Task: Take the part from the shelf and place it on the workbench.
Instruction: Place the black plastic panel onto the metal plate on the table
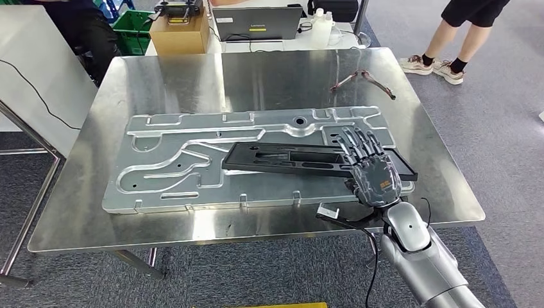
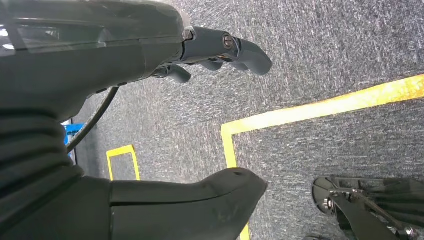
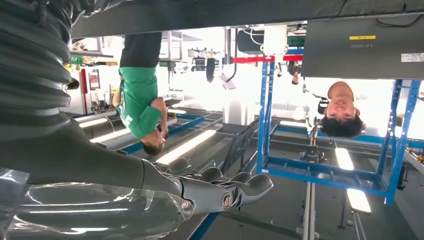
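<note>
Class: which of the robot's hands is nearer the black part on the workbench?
Right. The right hand is held above the black part; the left hand hangs over the carpet floor.

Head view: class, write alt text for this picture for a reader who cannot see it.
The robot's right hand is held with fingers spread over the end of a long black part, which rests on a large grooved metal plate on a shiny steel workbench. Behind the workbench stand a cardboard box and a laptop.

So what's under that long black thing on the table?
The black part lies on a big grooved metal plate, which rests on the steel workbench. The right hand covers the part's near right end, hiding what lies beneath.
</note>
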Robot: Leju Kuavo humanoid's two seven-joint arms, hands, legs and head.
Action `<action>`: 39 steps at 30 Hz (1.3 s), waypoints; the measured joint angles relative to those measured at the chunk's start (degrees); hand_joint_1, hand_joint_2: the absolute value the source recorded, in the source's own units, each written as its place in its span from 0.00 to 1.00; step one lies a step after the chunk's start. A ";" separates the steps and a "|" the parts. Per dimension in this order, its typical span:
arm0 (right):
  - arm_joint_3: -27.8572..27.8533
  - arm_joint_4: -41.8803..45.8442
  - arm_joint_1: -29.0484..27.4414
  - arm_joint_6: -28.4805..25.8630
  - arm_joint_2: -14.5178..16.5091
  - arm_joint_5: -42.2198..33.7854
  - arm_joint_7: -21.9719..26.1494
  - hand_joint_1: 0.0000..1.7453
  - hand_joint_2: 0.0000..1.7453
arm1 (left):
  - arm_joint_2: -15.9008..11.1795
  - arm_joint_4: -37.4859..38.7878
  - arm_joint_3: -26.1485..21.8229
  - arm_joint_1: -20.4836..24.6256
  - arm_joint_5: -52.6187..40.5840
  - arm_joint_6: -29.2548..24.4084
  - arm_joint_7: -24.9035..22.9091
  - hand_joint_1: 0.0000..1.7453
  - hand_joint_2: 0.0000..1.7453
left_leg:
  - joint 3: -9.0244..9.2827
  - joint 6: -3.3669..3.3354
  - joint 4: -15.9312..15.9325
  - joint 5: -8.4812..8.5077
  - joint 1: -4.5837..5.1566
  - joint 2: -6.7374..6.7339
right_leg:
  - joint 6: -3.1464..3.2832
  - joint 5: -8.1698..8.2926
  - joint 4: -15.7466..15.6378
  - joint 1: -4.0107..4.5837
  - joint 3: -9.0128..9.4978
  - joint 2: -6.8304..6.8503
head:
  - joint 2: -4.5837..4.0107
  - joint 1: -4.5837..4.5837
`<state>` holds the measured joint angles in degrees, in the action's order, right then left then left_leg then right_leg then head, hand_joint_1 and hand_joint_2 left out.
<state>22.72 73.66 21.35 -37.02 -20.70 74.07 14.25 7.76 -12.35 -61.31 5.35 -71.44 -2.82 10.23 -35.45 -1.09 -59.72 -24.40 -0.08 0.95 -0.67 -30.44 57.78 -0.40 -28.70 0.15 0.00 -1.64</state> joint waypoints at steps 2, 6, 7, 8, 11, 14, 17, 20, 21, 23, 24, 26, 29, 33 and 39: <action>-0.02 0.00 -0.05 0.01 0.00 0.00 0.00 0.00 1.00 | 0.00 0.00 0.00 -0.01 0.01 0.00 0.00 0.00 0.00 | 0.00 0.00 0.00 0.00 0.00 0.00 | 0.00 0.00 0.00 0.00 0.00 0.00 | 0.00 0.00; -0.04 0.00 0.00 0.08 0.00 -0.01 -0.01 0.00 1.00 | 0.00 0.00 0.00 -0.01 0.04 -0.07 0.00 0.00 0.00 | 0.00 0.00 0.00 0.00 0.00 0.00 | 0.00 0.00 0.00 0.00 0.01 0.00 | -0.01 0.00; -0.04 0.00 0.05 0.12 0.00 -0.03 -0.02 0.00 1.00 | 0.00 0.00 0.00 0.00 0.07 -0.09 0.00 0.00 0.00 | 0.00 0.00 0.00 0.00 0.00 0.00 | 0.00 0.00 0.00 0.00 0.02 0.00 | -0.01 0.00; -0.05 0.00 0.14 0.15 0.00 -0.09 -0.07 0.00 1.00 | 0.00 0.00 0.00 0.01 0.08 -0.13 -0.01 0.00 0.00 | 0.00 0.00 0.00 0.00 0.00 0.00 | 0.00 0.00 0.00 0.00 0.02 0.00 | 0.00 0.00; -0.21 0.00 0.43 0.24 0.00 -0.54 -0.36 0.00 1.00 | 0.00 0.00 0.00 0.04 0.14 -0.25 -0.01 0.00 0.00 | 0.01 0.00 0.00 0.00 0.00 0.00 | 0.00 0.00 0.00 0.00 0.03 0.01 | 0.00 0.00; -0.43 0.23 0.17 0.30 0.00 -1.16 -0.24 0.00 1.00 | 0.00 0.00 0.00 -0.02 0.33 -0.40 0.09 0.00 0.00 | 0.01 0.00 0.00 0.00 0.00 0.01 | 0.00 0.00 0.00 0.00 0.03 0.02 | 0.00 0.00; -0.25 2.68 -1.68 0.51 0.17 -1.50 0.48 0.00 1.00 | 0.00 0.00 0.00 -0.19 0.55 -0.63 0.29 0.00 0.00 | 0.00 0.00 0.01 0.00 0.00 0.03 | 0.00 0.00 0.00 0.00 0.07 0.03 | 0.00 -0.01; 0.49 6.37 -3.68 1.19 0.74 -0.66 0.19 0.00 1.00 | 0.00 0.00 0.00 -0.35 0.66 -0.70 0.50 0.00 0.00 | 0.00 0.00 0.01 -0.01 0.00 0.00 | 0.01 -0.01 0.00 0.01 0.05 -0.02 | 0.00 0.00; 0.68 7.37 -4.08 1.45 0.89 -0.39 -0.07 0.00 1.00 | 0.00 0.00 0.00 -0.35 0.66 -0.70 0.55 0.00 0.00 | 0.00 0.00 0.01 -0.01 0.00 0.00 | 0.01 -0.01 0.00 0.01 0.04 -0.02 | 0.00 0.00; 0.96 8.96 -4.52 1.86 1.04 -0.07 -0.44 0.00 1.00 | 0.00 0.00 0.00 -0.39 0.67 -0.70 0.59 0.00 0.00 | 0.01 0.00 0.02 -0.01 -0.01 -0.01 | 0.01 -0.02 0.00 0.02 0.00 -0.01 | 0.00 0.00; 1.06 9.55 -4.65 1.95 1.06 0.03 -0.52 0.00 1.00 | 0.00 0.00 0.00 -0.40 0.67 -0.70 0.59 0.00 0.00 | 0.01 0.01 0.03 -0.01 -0.02 -0.01 | 0.01 -0.02 0.00 0.02 0.01 -0.01 | 0.00 0.00; 1.21 10.39 -4.83 2.07 1.07 0.14 -0.58 0.00 1.00 | 0.00 0.00 0.00 -0.42 0.67 -0.70 0.59 0.00 0.00 | 0.02 0.01 0.03 -0.01 -0.02 -0.02 | 0.01 -0.02 0.00 0.02 0.01 -0.02 | 0.00 0.00; 1.34 11.13 -5.01 2.07 1.07 0.16 -0.61 0.00 1.00 | 0.00 0.00 0.00 -0.43 0.67 -0.70 0.59 0.00 0.00 | 0.02 0.01 0.03 0.00 -0.02 -0.02 | 0.01 -0.01 0.00 0.01 0.03 -0.01 | 0.00 0.00; 1.46 11.46 -5.10 2.07 1.09 0.16 -0.66 0.00 1.00 | 0.00 0.00 0.00 -0.44 0.67 -0.70 0.59 0.00 0.00 | 0.03 0.01 0.02 0.01 -0.01 -0.01 | 0.01 -0.01 0.00 0.00 0.04 -0.01 | 0.00 0.00; 1.53 11.87 -5.22 2.07 1.09 0.16 -0.68 0.00 1.00 | 0.00 0.00 0.00 -0.44 0.67 -0.70 0.59 0.00 0.00 | 0.03 0.01 0.01 0.00 0.00 -0.01 | 0.01 -0.01 -0.01 -0.01 0.04 -0.01 | 0.00 0.00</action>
<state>24.25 85.53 16.14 -34.95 -19.61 74.23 13.57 7.76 -12.35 -61.31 4.91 -70.77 -3.52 10.82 -35.43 -1.08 -59.70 -24.40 -0.08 0.94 -0.66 -30.45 57.77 -0.41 -28.66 0.13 -0.01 -1.64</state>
